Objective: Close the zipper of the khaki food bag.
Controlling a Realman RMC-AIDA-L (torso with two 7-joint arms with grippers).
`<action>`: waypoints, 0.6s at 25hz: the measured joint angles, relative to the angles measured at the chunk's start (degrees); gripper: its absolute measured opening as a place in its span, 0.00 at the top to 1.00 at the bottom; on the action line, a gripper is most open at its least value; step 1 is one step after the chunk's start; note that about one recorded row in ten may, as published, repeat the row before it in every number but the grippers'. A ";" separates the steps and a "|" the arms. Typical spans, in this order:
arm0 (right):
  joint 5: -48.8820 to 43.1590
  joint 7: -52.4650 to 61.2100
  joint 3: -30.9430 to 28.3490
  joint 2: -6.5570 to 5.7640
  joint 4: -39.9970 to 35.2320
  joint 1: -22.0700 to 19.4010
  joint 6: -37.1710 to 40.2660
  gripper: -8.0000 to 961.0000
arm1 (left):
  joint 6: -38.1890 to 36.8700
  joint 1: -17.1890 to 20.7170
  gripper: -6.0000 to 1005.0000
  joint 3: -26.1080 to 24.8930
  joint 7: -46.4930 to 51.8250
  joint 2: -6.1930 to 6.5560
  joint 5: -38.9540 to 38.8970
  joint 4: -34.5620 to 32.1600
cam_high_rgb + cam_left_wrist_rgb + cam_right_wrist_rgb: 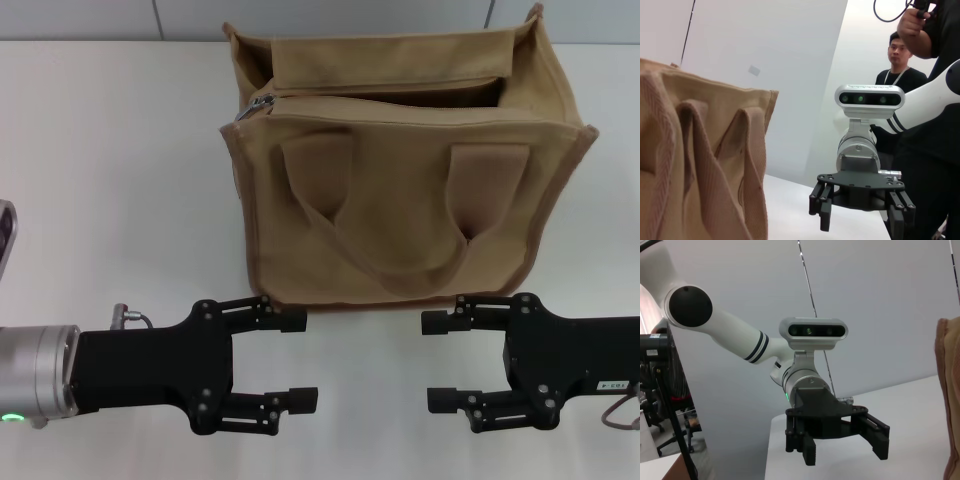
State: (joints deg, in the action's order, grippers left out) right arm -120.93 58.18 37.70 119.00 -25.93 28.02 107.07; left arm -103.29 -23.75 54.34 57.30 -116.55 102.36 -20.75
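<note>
Zipper [375, 92] is seen undone along the bag [405, 200] top, pull at its left end; bag is stood mid-table; left claw [290, 360] and right claw [445, 362] are held apart, empty, before it; closing is not begun

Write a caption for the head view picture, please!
Open left gripper and right gripper wait before the unzipped khaki food bag.
</note>
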 joint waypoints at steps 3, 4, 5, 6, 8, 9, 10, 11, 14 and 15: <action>0.00 0.04 -0.11 0.00 -0.12 0.05 -0.04 0.22 | 0.02 -0.02 0.19 -0.30 0.00 0.01 0.00 0.00; 0.00 0.05 -0.17 0.00 -0.15 0.04 -0.05 0.22 | 0.03 -0.03 0.19 -0.40 0.00 0.01 0.00 0.00; 0.00 0.06 -0.24 0.00 -0.16 0.04 -0.05 0.22 | 0.03 -0.06 0.19 -0.46 0.01 0.01 0.00 0.00; 0.00 0.07 -0.27 0.00 -0.17 0.08 -0.05 0.22 | 0.03 -0.13 0.19 -0.46 0.06 0.01 0.00 0.01; 0.00 0.07 -0.26 0.00 -0.17 0.11 -0.05 0.22 | 0.03 -0.21 0.19 -0.46 0.12 0.01 0.01 0.01; 0.00 0.08 -0.25 0.00 -0.15 0.12 -0.05 0.22 | 0.04 -0.26 0.19 -0.47 0.17 0.01 0.02 0.01; 0.00 0.08 -0.23 0.00 -0.13 0.12 -0.05 0.22 | 0.03 -0.30 0.19 -0.46 0.21 0.01 0.05 0.01; 0.00 0.09 -0.23 0.00 -0.07 0.12 -0.05 0.22 | 0.03 -0.32 0.19 -0.47 0.21 0.01 0.06 0.01; 0.00 0.09 -0.24 0.00 -0.02 0.12 -0.05 0.22 | 0.03 -0.33 0.19 -0.47 0.20 0.01 0.10 0.01; 0.00 0.09 -0.22 0.00 -0.01 0.12 -0.05 0.22 | 0.03 -0.33 0.19 -0.47 0.18 0.01 0.12 0.01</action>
State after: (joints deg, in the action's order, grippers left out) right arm -120.93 58.27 37.48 119.00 -25.94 28.14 107.03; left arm -103.26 -24.08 53.88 57.48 -116.54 102.48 -20.74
